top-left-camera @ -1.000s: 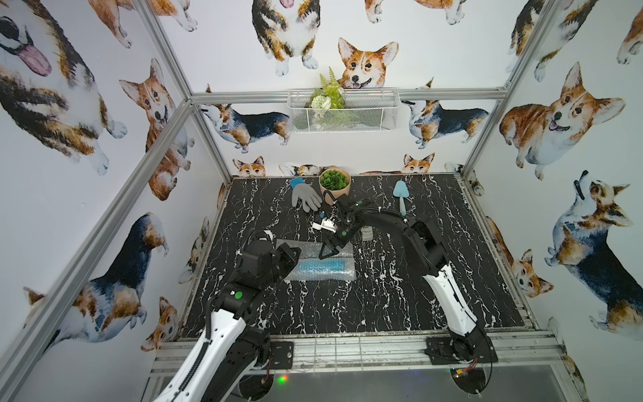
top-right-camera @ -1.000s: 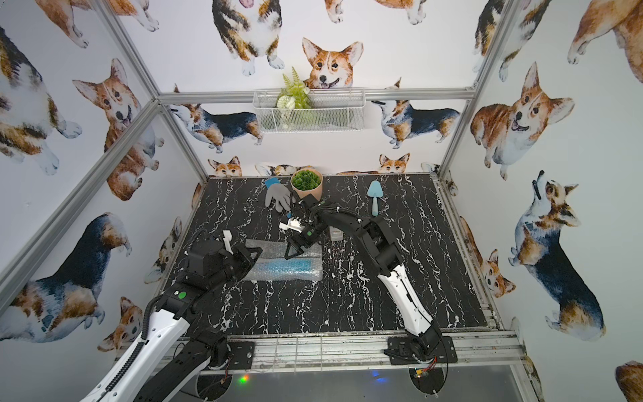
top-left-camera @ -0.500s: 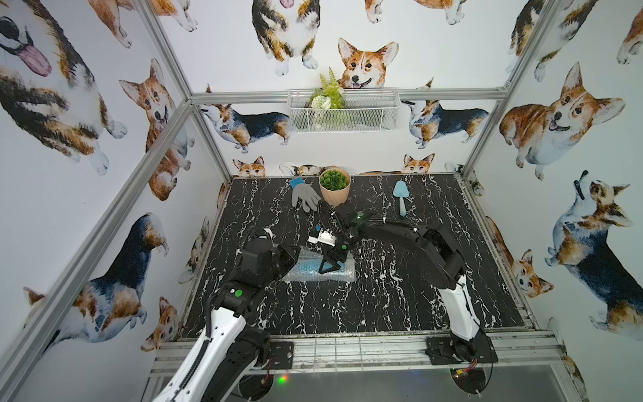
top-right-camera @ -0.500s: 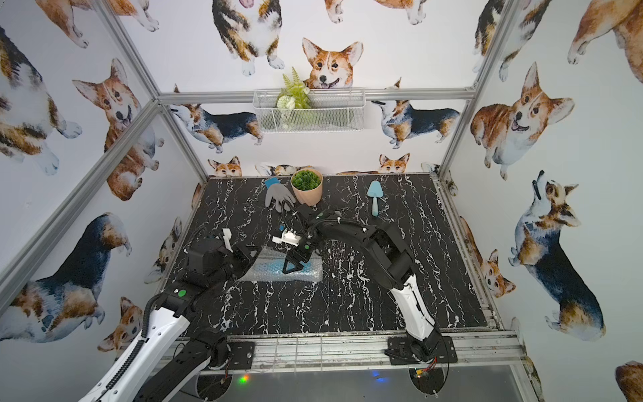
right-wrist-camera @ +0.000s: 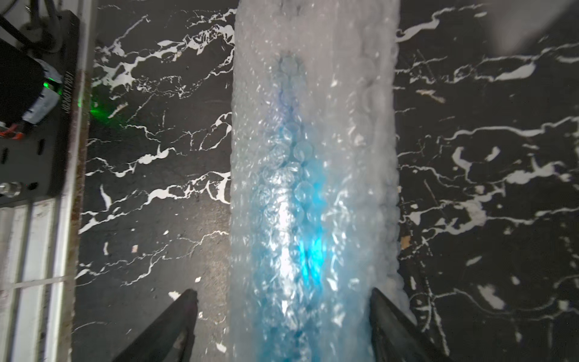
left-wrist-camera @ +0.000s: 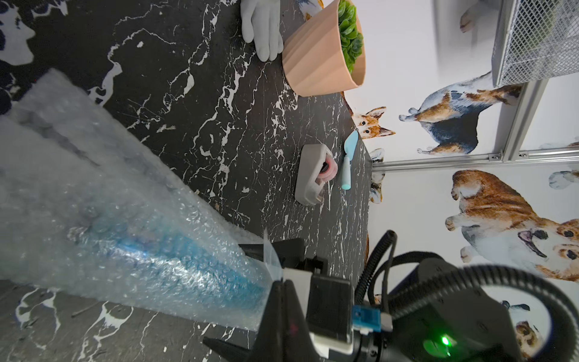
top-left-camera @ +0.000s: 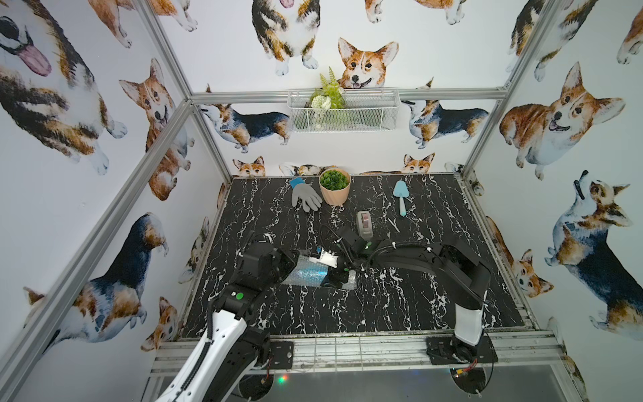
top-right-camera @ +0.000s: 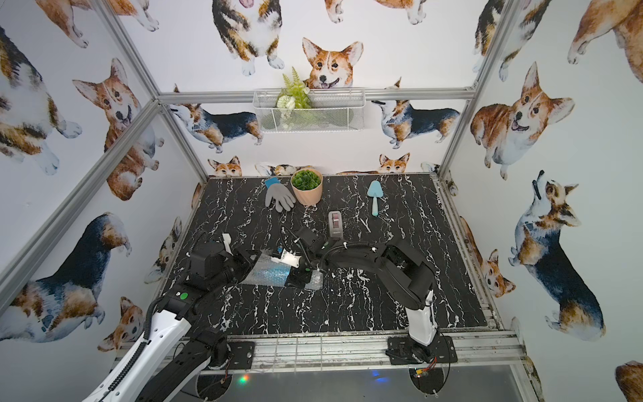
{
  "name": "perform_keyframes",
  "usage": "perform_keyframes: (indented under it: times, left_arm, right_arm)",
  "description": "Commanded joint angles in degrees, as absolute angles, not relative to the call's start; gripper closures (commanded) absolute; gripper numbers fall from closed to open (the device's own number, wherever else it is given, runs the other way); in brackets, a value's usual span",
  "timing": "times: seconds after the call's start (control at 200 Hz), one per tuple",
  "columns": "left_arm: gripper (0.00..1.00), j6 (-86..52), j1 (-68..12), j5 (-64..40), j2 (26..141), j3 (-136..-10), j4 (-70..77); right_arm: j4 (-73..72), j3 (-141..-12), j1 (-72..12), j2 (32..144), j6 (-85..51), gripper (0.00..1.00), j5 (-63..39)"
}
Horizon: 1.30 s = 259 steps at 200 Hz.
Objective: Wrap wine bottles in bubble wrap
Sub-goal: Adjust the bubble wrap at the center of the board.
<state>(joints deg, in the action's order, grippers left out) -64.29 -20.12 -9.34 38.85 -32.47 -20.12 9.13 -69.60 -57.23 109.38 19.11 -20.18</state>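
Note:
The bubble wrap (top-left-camera: 306, 276) (top-right-camera: 268, 276) lies rolled into a whitish tube on the black marble table (top-left-camera: 400, 306). The wine bottle (right-wrist-camera: 300, 219) (left-wrist-camera: 188, 266) shows only as a blue glow through it. My right gripper (right-wrist-camera: 285, 313) (top-left-camera: 335, 275) is open and straddles the roll's right end. One finger stands clear of the wrap (right-wrist-camera: 360, 125); the other touches its edge. My left gripper (left-wrist-camera: 283, 282) (top-left-camera: 295, 258) is shut at the roll's left end, with a strip of clear tape between its fingers.
A grey tape dispenser (top-left-camera: 364, 224) stands just behind the right arm. Along the back are a grey glove (top-left-camera: 305, 196), a potted plant (top-left-camera: 334, 186) and a light-blue trowel (top-left-camera: 401, 196). A wire basket (top-left-camera: 342, 111) hangs on the back wall.
My right gripper has come forward from the wrap's far edge and over the roll. The wrap now lies narrower, folded over the bottle. The left arm has hardly moved.

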Motion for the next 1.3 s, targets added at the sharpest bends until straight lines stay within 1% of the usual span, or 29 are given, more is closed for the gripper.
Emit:
perform_keyframes:
  times: [0.0, 0.1, 0.215, 0.355, 0.506, 0.641, 0.756, 0.761, 0.771, 0.871, 1.026, 1.291]
  left_arm:
    - [1.0, -65.1, -20.0, -8.8, 38.9, -32.2, -18.9]
    - [1.0, -64.9, -20.0, -8.9, 39.2, -31.8, -18.7]
    - [1.0, -64.6, -19.9, -8.8, 39.1, -31.6, -19.2]
    - [1.0, -65.1, -19.5, -8.9, 38.9, -30.9, -18.7]
    - [1.0, -65.9, -19.5, -10.2, 39.8, -30.8, -16.7]
    - [1.0, -66.4, -19.5, -11.1, 39.9, -30.2, -15.5]
    - [1.0, -66.9, -19.6, -12.0, 40.5, -29.2, -13.8]
    - [1.0, -67.0, -19.6, -12.1, 40.6, -29.1, -13.6]
    - [1.0, -67.0, -19.6, -12.2, 40.7, -29.1, -13.5]
    - [1.0, -67.2, -19.6, -13.7, 41.8, -28.7, -11.7]
    - [1.0, -68.0, -19.7, -14.8, 42.3, -27.4, -11.1]
    - [1.0, -72.1, -22.4, -11.8, 41.6, -22.4, -5.6]
  right_arm:
    - [1.4, -67.6, -59.5, 108.9, 22.8, 0.13, -8.6]
    - [-0.2, -66.6, -61.0, 108.7, 24.3, 0.12, -5.2]
    - [-4.5, -64.0, -63.5, 108.3, 27.4, 0.14, 1.9]
    - [-9.7, -60.9, -65.2, 107.3, 30.0, 0.17, 6.8]
    - [-16.6, -57.1, -67.3, 107.1, 34.5, 0.25, 12.1]
    - [-22.7, -54.0, -69.0, 106.9, 38.0, 0.35, 16.6]
    - [-25.6, -52.7, -70.1, 107.1, 40.2, 0.36, 19.1]
    - [-25.7, -52.7, -70.2, 107.1, 40.3, 0.39, 19.3]
    - [-25.9, -52.6, -70.3, 107.1, 40.5, 0.4, 19.4]
    - [-28.8, -51.6, -70.9, 107.3, 42.4, 0.44, 21.5]
    - [-32.7, -50.3, -71.8, 107.9, 45.7, 0.47, 23.9]
    - [-38.0, -48.7, -73.6, 110.4, 49.9, 0.48, 27.7]
